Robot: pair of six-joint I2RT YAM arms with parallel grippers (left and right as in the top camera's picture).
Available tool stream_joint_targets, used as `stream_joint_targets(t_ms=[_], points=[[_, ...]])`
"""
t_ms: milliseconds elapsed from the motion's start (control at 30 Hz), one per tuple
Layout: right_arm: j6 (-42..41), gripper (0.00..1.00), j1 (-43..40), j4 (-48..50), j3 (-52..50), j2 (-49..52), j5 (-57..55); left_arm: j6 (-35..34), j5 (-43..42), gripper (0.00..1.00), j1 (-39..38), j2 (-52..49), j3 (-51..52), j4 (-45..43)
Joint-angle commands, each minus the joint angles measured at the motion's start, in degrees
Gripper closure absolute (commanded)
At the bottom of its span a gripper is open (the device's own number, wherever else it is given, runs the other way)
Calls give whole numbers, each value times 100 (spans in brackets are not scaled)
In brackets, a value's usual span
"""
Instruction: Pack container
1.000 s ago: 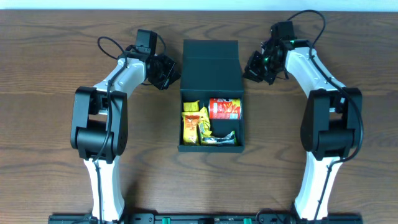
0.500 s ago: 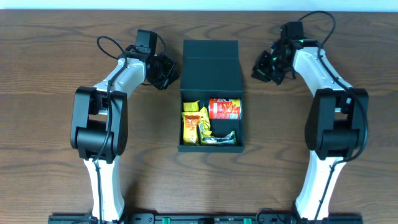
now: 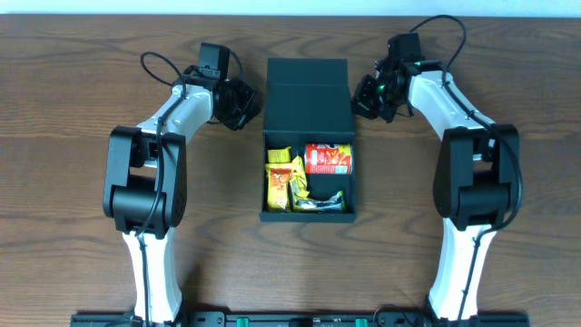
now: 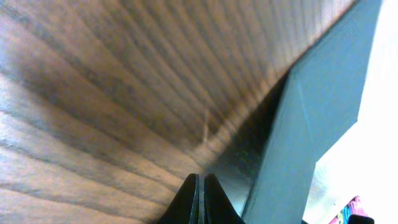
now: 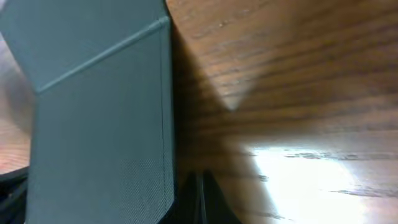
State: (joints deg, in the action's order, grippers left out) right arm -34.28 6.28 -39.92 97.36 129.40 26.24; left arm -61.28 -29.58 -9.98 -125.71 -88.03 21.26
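Observation:
The dark teal container [image 3: 308, 213] sits mid-table with its hinged flap lid [image 3: 308, 95] laid open flat behind it. Inside lie a red chip can [image 3: 328, 158], yellow snack packets [image 3: 284, 178] and a dark packet [image 3: 323, 203]. My left gripper [image 3: 247, 107] is shut and empty, low at the lid's left edge; the left wrist view shows its closed tips [image 4: 200, 180] beside the lid's edge [image 4: 323, 106]. My right gripper [image 3: 363, 97] is shut and empty at the lid's right edge; the right wrist view shows its tips [image 5: 200, 177] next to the lid [image 5: 99, 118].
The wooden table [image 3: 82, 154] stretches to both sides of the container. A pale strip [image 3: 545, 7] runs along the table's far edge. Both arm bases stand at the near edge.
My right gripper swung out to the right, away from the lid, then came back in against the lid's right edge. The left arm and the container have not moved.

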Motion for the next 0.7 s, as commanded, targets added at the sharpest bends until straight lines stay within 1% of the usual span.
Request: stream_joint_targets(t_ms=[0,200,433,667], points=[[-173,99,17,31,11,52,249,13,15,94,-46,-57,-59,-96],[-258,99,17,66,11,52,396,-52,-9,94,-94,-57,-59,-133],[-472,99,17,345,11,52,848,-205,-323,94,-96,-57,-59,-498],[-492,99,9,431,11,52,942,-293,-651,94,-92,-57,-59,-745]])
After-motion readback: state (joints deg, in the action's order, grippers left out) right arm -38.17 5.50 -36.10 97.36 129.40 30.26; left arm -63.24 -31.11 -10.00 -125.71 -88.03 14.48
